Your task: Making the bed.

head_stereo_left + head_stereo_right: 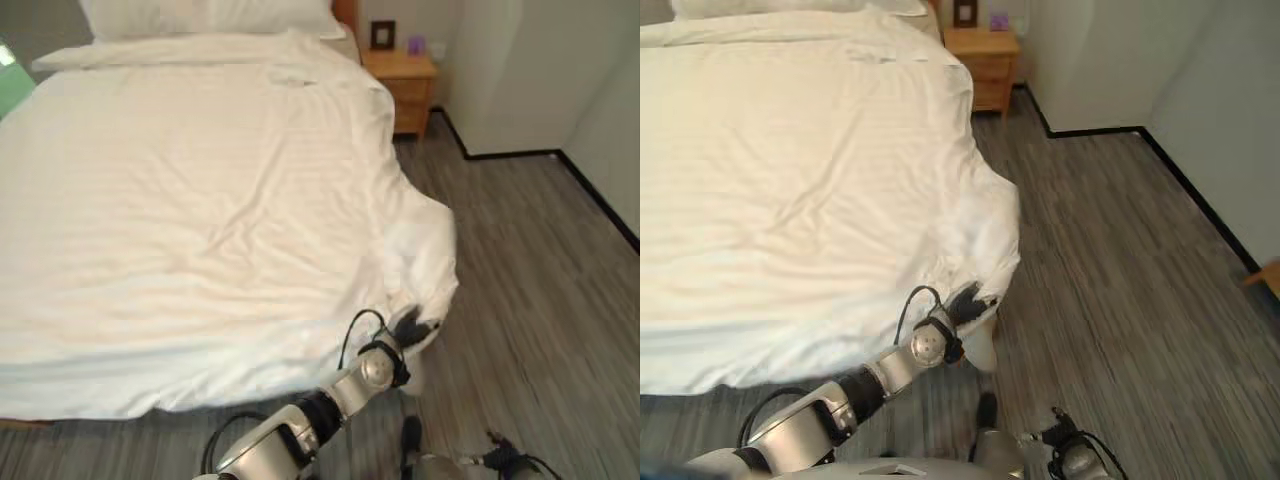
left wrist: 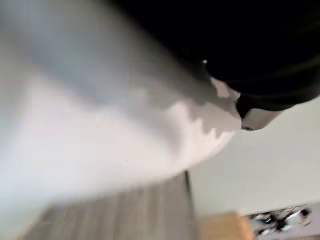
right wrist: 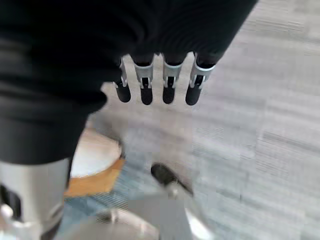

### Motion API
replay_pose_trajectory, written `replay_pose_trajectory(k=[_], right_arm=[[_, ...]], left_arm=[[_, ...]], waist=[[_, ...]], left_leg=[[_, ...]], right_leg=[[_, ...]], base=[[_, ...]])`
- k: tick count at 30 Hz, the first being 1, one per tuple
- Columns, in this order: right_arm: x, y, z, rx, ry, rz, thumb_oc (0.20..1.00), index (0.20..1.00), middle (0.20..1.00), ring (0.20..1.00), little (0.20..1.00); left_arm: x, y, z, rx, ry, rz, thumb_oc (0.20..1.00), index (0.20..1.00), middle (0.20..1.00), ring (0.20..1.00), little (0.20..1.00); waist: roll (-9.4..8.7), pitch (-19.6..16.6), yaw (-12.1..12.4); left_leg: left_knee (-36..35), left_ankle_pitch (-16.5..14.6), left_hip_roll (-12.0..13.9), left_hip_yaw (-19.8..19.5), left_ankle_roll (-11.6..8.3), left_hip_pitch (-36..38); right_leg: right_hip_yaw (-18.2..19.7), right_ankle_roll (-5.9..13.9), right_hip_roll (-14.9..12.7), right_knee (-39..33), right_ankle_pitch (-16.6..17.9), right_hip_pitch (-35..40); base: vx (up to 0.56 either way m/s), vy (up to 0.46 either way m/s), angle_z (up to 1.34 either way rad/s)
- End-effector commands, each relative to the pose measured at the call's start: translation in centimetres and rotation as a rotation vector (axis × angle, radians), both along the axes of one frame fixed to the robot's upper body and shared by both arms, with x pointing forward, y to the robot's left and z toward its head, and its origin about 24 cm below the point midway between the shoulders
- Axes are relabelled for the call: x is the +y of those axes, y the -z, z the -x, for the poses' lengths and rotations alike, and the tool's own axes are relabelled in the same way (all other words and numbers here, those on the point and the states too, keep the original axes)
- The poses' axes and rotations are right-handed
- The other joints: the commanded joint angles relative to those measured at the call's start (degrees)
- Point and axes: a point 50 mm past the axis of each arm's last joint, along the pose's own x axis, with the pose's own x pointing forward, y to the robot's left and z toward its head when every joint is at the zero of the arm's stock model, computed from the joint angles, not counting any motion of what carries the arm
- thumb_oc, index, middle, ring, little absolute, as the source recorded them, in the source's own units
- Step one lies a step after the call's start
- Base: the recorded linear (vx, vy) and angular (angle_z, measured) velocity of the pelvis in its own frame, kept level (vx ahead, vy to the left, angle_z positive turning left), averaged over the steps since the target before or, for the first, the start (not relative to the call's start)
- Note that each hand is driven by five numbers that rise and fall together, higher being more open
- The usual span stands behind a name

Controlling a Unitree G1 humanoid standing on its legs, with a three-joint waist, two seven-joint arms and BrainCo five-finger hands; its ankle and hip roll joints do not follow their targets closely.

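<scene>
A white striped duvet (image 1: 190,200) covers the bed, lightly creased, and its near right corner (image 1: 425,270) hangs bunched over the bed's corner. My left hand (image 1: 405,328) is at that corner, low on the hanging fold. In the left wrist view its fingers (image 2: 255,117) are curled against the white cloth (image 2: 150,135), pinching it. My right hand (image 3: 157,85) hangs over the grey floor with straight fingers and holds nothing; it also shows low in the right eye view as my right hand (image 1: 1065,450).
Pillows (image 1: 210,15) lie at the head of the bed. A wooden nightstand (image 1: 402,85) with a picture frame (image 1: 382,35) and a purple cup (image 1: 416,45) stands to the bed's right, by the wall. Grey plank floor (image 1: 530,270) runs along the bed's right side.
</scene>
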Motion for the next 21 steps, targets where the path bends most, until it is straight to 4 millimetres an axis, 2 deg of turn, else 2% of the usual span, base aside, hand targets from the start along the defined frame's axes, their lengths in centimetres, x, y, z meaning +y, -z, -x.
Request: replay_pose_trajectory(k=[1,2,3,4,5,6,11,15,16,17,18,19,20,21], right_arm=[[-1.1,0.2,0.8,0.081,-0.004,0.049,1.000,1.000,1.000,1.000,1.000],[-1.2,0.4,1.4,0.104,0.022,0.042,1.000,1.000,1.000,1.000,1.000],[-1.4,0.5,2.0,0.125,0.042,0.038,1.000,1.000,1.000,1.000,1.000],[-1.4,0.5,2.0,0.125,0.041,0.037,1.000,1.000,1.000,1.000,1.000],[-1.9,0.6,2.9,0.157,0.067,0.039,1.000,1.000,1.000,1.000,1.000],[-2.1,0.6,3.2,0.169,0.078,0.041,1.000,1.000,1.000,1.000,1.000],[-2.8,0.7,4.5,0.219,0.104,0.057,1.000,1.000,1.000,1.000,1.000],[-4.1,0.5,5.4,0.271,0.133,0.089,1.000,1.000,1.000,1.000,1.000],[-3.2,0.7,5.4,0.274,0.087,0.078,1.000,1.000,1.000,1.000,1.000],[-3.2,0.7,5.4,0.273,0.086,0.077,1.000,1.000,1.000,1.000,1.000],[-2.6,0.9,4.9,0.268,0.098,0.070,1.000,1.000,1.000,1.000,1.000],[-2.8,0.9,5.6,0.297,0.118,0.077,1.000,1.000,1.000,1.000,1.000],[-2.8,0.9,5.6,0.296,0.117,0.076,1.000,1.000,1.000,1.000,1.000],[-4.6,0.5,7.0,0.358,0.155,0.129,1.000,1.000,1.000,1.000,1.000]], left_arm=[[-7.7,-2.3,4.5,0.128,0.430,0.210,0.432,0.432,0.432,0.432,0.432],[-7.6,-2.0,5.1,0.143,0.475,0.195,0.589,0.589,0.589,0.589,0.589],[-7.4,-1.8,5.5,0.146,0.511,0.183,1.000,1.000,1.000,1.000,1.000],[-7.4,-1.8,5.5,0.146,0.511,0.182,1.000,1.000,1.000,1.000,1.000],[-7.1,-1.4,6.6,0.154,0.594,0.154,1.000,1.000,1.000,1.000,1.000],[-6.9,-1.3,6.8,0.157,0.612,0.144,1.000,1.000,1.000,1.000,1.000],[-6.3,-0.4,7.4,0.190,0.618,0.127,1.000,1.000,1.000,1.000,1.000],[-6.3,-1.0,7.0,0.262,0.561,0.236,1.000,1.000,1.000,1.000,1.000],[-6.6,-1.0,7.6,0.325,0.548,0.301,1.000,1.000,1.000,1.000,1.000],[-6.6,-1.0,7.6,0.326,0.547,0.300,1.000,1.000,1.000,1.000,1.000],[-6.6,-1.4,7.8,0.379,0.548,0.354,1.000,1.000,1.000,1.000,1.000],[-6.9,-2.2,7.6,0.389,0.564,0.400,1.000,1.000,1.000,1.000,1.000],[-6.9,-2.3,7.6,0.389,0.563,0.399,1.000,1.000,1.000,1.000,1.000],[-8.4,-3.7,8.5,0.458,0.687,0.448,1.000,1.000,1.000,1.000,1.000]], waist=[[1.42,4.2,-3.0],[1.68,4.2,-3.1],[1.90,4.2,-3.1],[1.76,4.1,-3.0],[2.31,4.2,-3.2],[2.32,4.1,-3.2],[2.79,4.6,-3.3],[3.16,4.8,-3.1],[3.39,5.1,-2.7],[3.26,5.0,-2.7],[3.17,4.8,-2.1],[3.17,4.7,-2.1],[3.08,4.7,-2.1],[2.72,4.5,-2.5]], left_leg=[[0.4,-2.6,1.9,-0.6,1.79,-0.1],[0.4,-2.8,1.8,-0.4,1.93,0.4],[0.4,-3.1,1.6,-0.2,2.08,0.8],[0.4,-2.8,1.6,-0.1,2.08,0.7],[0.4,-3.4,1.3,0.0,2.35,1.4],[0.4,-3.2,1.1,0.2,2.45,1.4],[0.4,-3.3,0.6,0.2,2.76,1.9],[0.4,-3.1,0.2,-0.2,2.81,1.8],[0.4,-3.2,0.3,-0.6,2.79,2.1],[0.4,-3.0,0.3,-0.6,2.78,1.9],[0.4,-2.7,0.2,-1.1,2.77,1.6],[0.4,-3.0,0.3,-1.4,2.71,1.9],[0.4,-2.7,0.2,-1.4,2.71,1.7],[0.4,-2.9,0.4,-2.0,2.62,2.1]], right_leg=[[2.0,4.29,-2.5,-1.0,-8.3,6.3],[2.4,4.34,-2.5,-1.0,-8.4,6.3],[2.8,4.38,-2.5,-1.0,-8.4,6.5],[2.9,4.30,-2.5,-1.0,-8.2,6.3],[3.3,4.46,-2.5,-1.0,-8.5,6.7],[3.7,4.41,-2.6,-1.0,-8.2,6.5],[4.3,4.45,-2.9,-1.0,-8.2,6.7],[4.0,4.42,-3.3,-1.0,-8.3,7.2],[3.6,4.45,-3.3,-1.0,-8.6,7.8],[3.6,4.36,-3.4,-1.0,-8.5,7.6],[3.1,4.28,-3.5,-1.0,-8.6,7.9],[2.6,4.40,-3.6,-1.0,-8.9,8.6],[2.6,4.31,-3.6,-1.0,-8.8,8.4],[1.8,4.35,-3.6,-1.0,-9.2,9.6]], base=[[-0.01,0.052,-0.25],[0.00,0.040,-0.32],[-0.01,0.015,-0.29],[0.01,0.016,-0.24],[-0.01,0.004,-0.16],[-0.01,0.010,-0.13],[-0.02,-0.001,-0.03],[-0.03,-0.007,-0.04],[0.00,0.000,0.00],[-0.03,-0.028,0.03],[-0.01,-0.023,0.07],[-0.01,-0.022,0.09],[0.00,-0.028,0.14],[-0.02,-0.029,0.11]])
